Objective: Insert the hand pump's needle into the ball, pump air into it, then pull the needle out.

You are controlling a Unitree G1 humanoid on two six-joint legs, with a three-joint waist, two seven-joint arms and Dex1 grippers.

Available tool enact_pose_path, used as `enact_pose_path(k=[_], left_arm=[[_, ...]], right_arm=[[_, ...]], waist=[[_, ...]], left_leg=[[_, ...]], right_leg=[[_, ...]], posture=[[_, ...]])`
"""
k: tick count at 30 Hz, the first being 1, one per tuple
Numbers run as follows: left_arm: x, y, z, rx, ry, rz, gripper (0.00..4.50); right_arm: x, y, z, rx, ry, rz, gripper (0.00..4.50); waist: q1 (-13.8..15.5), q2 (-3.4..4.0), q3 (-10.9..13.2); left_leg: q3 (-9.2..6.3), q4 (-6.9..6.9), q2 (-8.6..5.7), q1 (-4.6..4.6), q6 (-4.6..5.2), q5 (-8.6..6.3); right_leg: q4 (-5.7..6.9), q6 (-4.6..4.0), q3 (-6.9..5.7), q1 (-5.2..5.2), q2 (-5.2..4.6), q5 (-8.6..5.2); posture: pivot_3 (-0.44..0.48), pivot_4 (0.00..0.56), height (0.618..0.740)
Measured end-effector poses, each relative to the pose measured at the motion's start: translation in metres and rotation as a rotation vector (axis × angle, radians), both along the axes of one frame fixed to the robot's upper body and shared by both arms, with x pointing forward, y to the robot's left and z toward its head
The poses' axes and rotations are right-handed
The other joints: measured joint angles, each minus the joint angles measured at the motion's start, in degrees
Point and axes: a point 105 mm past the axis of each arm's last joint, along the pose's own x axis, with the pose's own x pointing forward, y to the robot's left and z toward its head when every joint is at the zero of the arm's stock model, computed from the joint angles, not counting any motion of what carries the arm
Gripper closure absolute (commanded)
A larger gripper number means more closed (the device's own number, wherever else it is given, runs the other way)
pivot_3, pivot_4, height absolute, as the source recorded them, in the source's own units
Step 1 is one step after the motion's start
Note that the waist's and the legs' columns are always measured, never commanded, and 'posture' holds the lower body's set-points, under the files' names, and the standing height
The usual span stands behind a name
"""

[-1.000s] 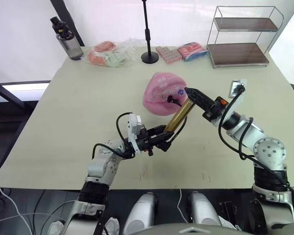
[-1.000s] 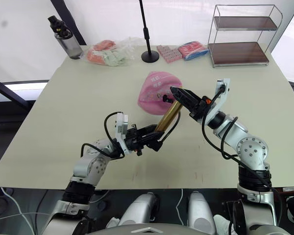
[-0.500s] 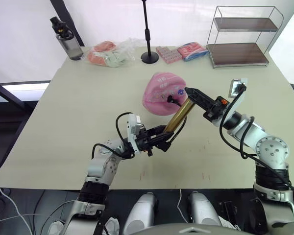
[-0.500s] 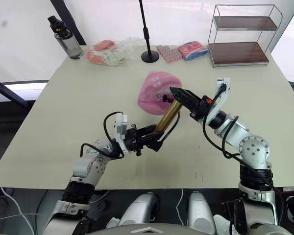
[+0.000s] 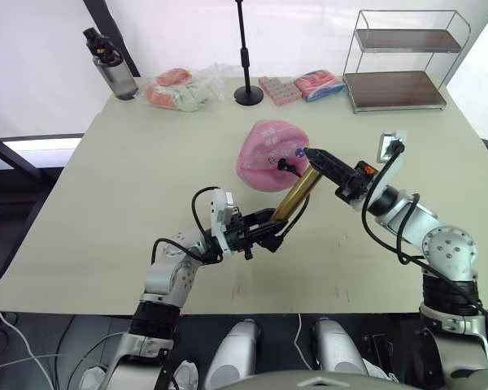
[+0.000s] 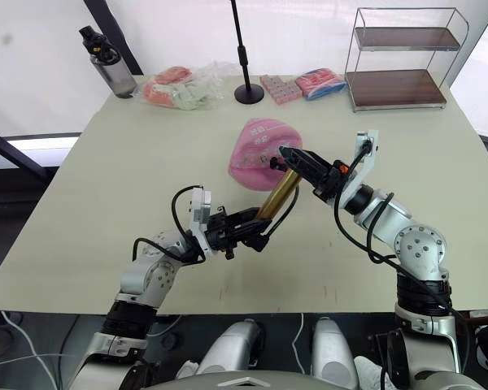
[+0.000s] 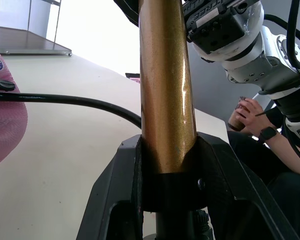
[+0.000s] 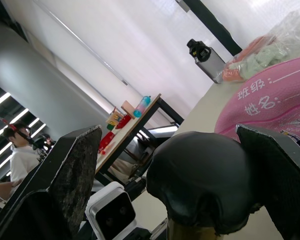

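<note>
Roughly at the middle of the table (image 5: 130, 203) sat the ball (image 5: 268, 156), pink and visibly slack, and I place everything else from it. Just on my side of the ball, the hand pump (image 5: 297, 195) leaned with its gold barrel slanting up toward the ball's near flank. My left gripper (image 5: 264, 231) was clamped around the barrel's lower end, just above the black end cap, its two black fingers (image 7: 121, 185) pressed against the metal on both sides. My right gripper (image 5: 313, 154) sat at the pump's upper end, right beside the ball; its fingers (image 8: 70, 170) stood spread to either side of the black handle knob with daylight between them and it, so I judged them apart and not gripping yet. The thin black hose (image 5: 293, 215) looped from the barrel's lower end up to a black fitting resting against the ball's surface; the needle itself was too small for me to make out, so I could not say how deep it sat. I judged the main risk to be a crooked push on the handle: with the ball so soft, a sideways load could drag the hose and lever the fitting out of the valve, or twist the barrel in my left grip.
</note>
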Motion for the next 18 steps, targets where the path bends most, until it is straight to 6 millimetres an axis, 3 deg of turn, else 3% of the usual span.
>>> enact_pose_path(k=[16, 18], left_arm=[[-0.0012, 0.0012, -0.0031, 0.012, 0.005, -0.001, 3.43], [-0.001, 0.0014, -0.0038, 0.014, 0.007, 0.0, 3.43]], right_arm=[[0.0012, -0.0002, -0.0022, -0.011, -0.001, -0.005, 0.0], [0.0017, -0.0004, -0.0028, -0.017, -0.001, -0.01, 0.56]], waist=[[0.0, 0.0, 0.0], [0.0, 0.0, 0.0]], left_leg=[[0.0, 0.0, 0.0, 0.0, 0.06, -0.03], [0.0, 0.0, 0.0, 0.0, 0.06, -0.03]], right_leg=[[0.0, 0.0, 0.0, 0.0, 0.0, 0.0], [0.0, 0.0, 0.0, 0.0, 0.0, 0.0]], posture=[[0.0, 0.15, 0.74], [0.0, 0.15, 0.74]])
